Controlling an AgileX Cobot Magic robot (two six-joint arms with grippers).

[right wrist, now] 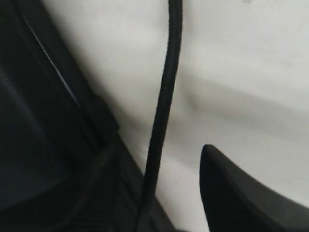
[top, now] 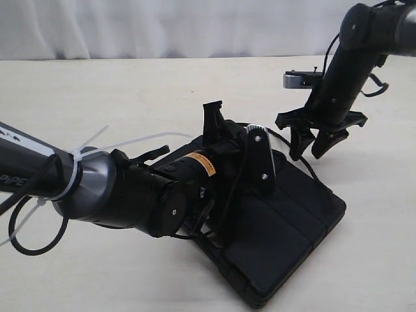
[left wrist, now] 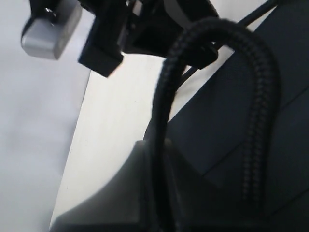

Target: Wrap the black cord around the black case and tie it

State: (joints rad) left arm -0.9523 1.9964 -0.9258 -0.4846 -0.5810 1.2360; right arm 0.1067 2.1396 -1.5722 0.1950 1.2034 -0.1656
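The black case point(top: 286, 240) lies flat on the table, partly under my left arm. My left gripper point(top: 259, 140) hovers over its far end, shut on the black cord point(left wrist: 217, 26). In the left wrist view the cord rises from between the black fingers point(left wrist: 120, 193), arches over and drops onto the case point(left wrist: 217, 121). My right gripper point(top: 318, 140) hangs open at the case's far right corner, fingers pointing down. In the right wrist view a straight stretch of cord point(right wrist: 166, 87) passes between its spread fingers point(right wrist: 231, 193), beside the case edge point(right wrist: 34, 121).
The pale table point(top: 130, 97) stretches to a white wall behind. A white zip tie point(top: 78, 162) and a loose black cable loop point(top: 26, 240) hang on my left arm. The right arm's silver camera point(top: 296, 80) sticks out above its gripper.
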